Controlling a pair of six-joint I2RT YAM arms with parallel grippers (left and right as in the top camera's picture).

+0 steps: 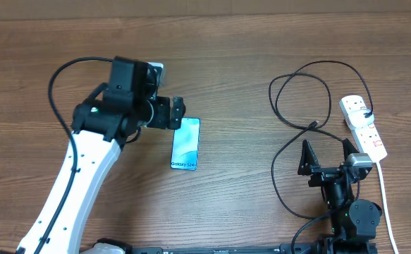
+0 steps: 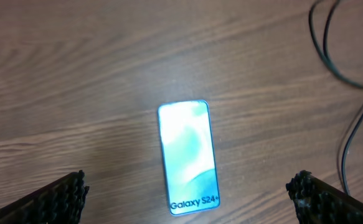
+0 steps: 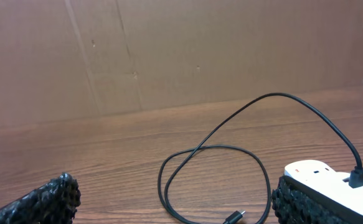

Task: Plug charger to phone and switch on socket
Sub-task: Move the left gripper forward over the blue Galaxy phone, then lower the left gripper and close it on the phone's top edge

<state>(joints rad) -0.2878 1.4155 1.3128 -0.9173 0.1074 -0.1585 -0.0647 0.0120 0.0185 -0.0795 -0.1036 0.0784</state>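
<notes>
The phone (image 1: 185, 143) lies flat on the wooden table with its blue-teal screen up; in the left wrist view (image 2: 188, 158) the "Galaxy S24+" text is at its near end. My left gripper (image 1: 177, 114) is open and hovers over the phone's far end, its fingers (image 2: 188, 190) spread wide to either side of the phone. The black charger cable (image 1: 300, 92) lies looped at the right, with its connector tip (image 1: 316, 125) (image 3: 234, 217) free on the table. The white socket strip (image 1: 364, 127) (image 3: 321, 174) has the cable's black plug in it. My right gripper (image 1: 326, 149) (image 3: 175, 202) is open and empty, just short of the tip.
The strip's white cord (image 1: 385, 190) runs toward the front edge at far right. A brown cardboard wall (image 3: 169, 50) stands behind the table. Bare wood lies between the phone and the cable.
</notes>
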